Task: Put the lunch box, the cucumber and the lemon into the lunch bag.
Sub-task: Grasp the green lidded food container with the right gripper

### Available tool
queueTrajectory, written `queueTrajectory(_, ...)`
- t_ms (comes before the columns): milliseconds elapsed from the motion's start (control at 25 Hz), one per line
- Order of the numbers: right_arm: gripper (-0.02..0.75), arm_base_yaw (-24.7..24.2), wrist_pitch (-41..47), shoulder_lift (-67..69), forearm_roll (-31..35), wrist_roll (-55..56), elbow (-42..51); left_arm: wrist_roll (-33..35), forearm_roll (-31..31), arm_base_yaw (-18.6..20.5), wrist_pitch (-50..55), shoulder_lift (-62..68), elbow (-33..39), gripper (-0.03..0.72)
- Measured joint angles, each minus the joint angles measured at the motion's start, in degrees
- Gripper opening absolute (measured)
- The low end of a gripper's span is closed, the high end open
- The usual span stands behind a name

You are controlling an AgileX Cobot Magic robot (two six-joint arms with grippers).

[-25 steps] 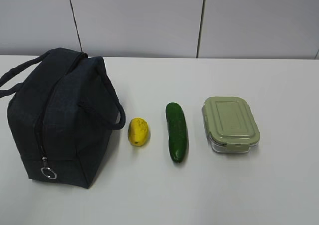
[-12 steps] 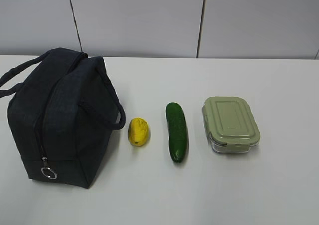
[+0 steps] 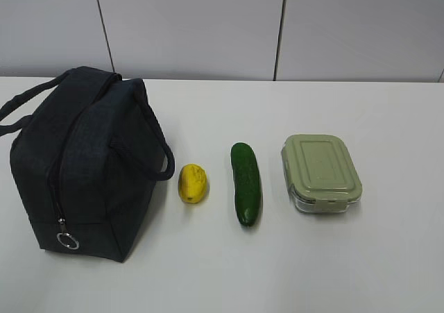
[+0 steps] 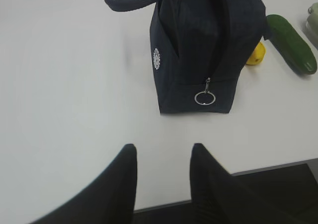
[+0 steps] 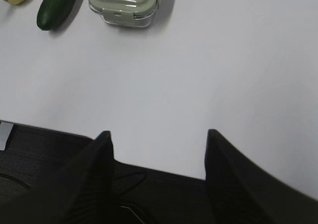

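From the exterior cam I see no arms at all, just lunch bag [image 3: 83,164], lemon [image 3: 193,182], cucumber [image 3: 246,183] and lunch box [image 3: 320,172] lined up on the desk [image 3: 388,257]. The bag's white logo [image 4: 157,58] only shows on my left wrist cam. Left gripper [image 4: 163,157] and right gripper [image 5: 159,142] both hang with jaws apart, holding nothing. The lemon's mostly cut off on the right wrist cam.

On your left stands the dark navy lunch bag [image 3: 87,164], upright, its zipper ring pull [image 3: 67,241] hanging low on the near end. Just right of it lies the small yellow lemon [image 3: 193,182]. Next lies the glossy dark green cucumber [image 3: 245,183], lengthwise. Rightmost sits the clear lunch box [image 3: 320,172], its sage-green lid on.
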Motion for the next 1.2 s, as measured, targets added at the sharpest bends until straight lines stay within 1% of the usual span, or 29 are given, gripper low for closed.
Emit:
queueTrajectory(320, 0.435, 0.0, -7.3, 21.4, 1.1, 0.5, -8.1, 0.0, -0.6, 0.0, 0.0, 0.0, 0.0, 0.238)
queueTrajectory(480, 0.435, 0.0, -8.7, 34.3, 2.0, 0.6, -12.2, 0.0, -0.6, 0.0, 0.0, 0.0, 0.0, 0.238)
queueTrajectory(720, 0.435, 0.0, -9.5, 52.1, 7.3, 0.6, -20.1, 0.0, -0.7, 0.0, 0.0, 0.0, 0.0, 0.238)
queueTrajectory(840, 0.435, 0.0, -10.0, 59.4, 10.3, -1.9, -23.6, 0.0, -0.7, 0.0, 0.0, 0.0, 0.0, 0.239)
queueTrajectory(920, 0.435, -0.2, -10.0, 64.0, 13.4, -4.9, -25.8, 0.0, -0.7, 0.0, 0.0, 0.0, 0.0, 0.239)
queueTrajectory(1040, 0.435, -2.4, -8.5, 69.4, 21.5, -11.7, -28.2, 0.0, -0.7, 0.0, 0.0, 0.0, 0.0, 0.239)
queueTrajectory(1120, 0.435, -5.3, -6.0, 72.4, 28.0, -16.7, -29.7, 0.0, -0.7, 0.0, 0.0, 0.0, 0.0, 0.239)
queueTrajectory(1200, 0.435, -8.5, -3.2, 75.1, 33.0, -21.8, -31.2, 0.0, -0.7, 0.0, 0.0, 0.0, 0.0, 0.239)
